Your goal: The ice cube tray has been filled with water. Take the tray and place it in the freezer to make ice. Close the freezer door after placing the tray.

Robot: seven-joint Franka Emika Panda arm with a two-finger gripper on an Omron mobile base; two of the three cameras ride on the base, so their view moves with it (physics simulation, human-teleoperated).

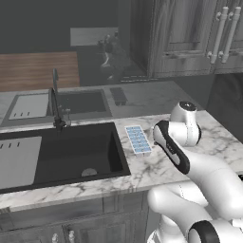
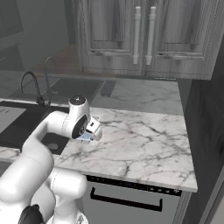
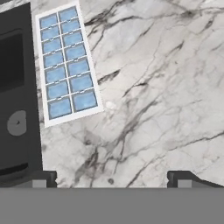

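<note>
While my gripper (image 3: 112,176) hangs wide open and empty above the counter (image 3: 166,87), I judge the reach unfinished: next I must shift over the ice cube tray (image 3: 66,62) and descend.

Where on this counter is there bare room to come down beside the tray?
The widest bare marble runs from the tray toward the dark end panel, back to the wall cabinets. It is tight on the tray's other side, where the sink edge runs close alongside. The gripper hangs open over bare marble.
</note>
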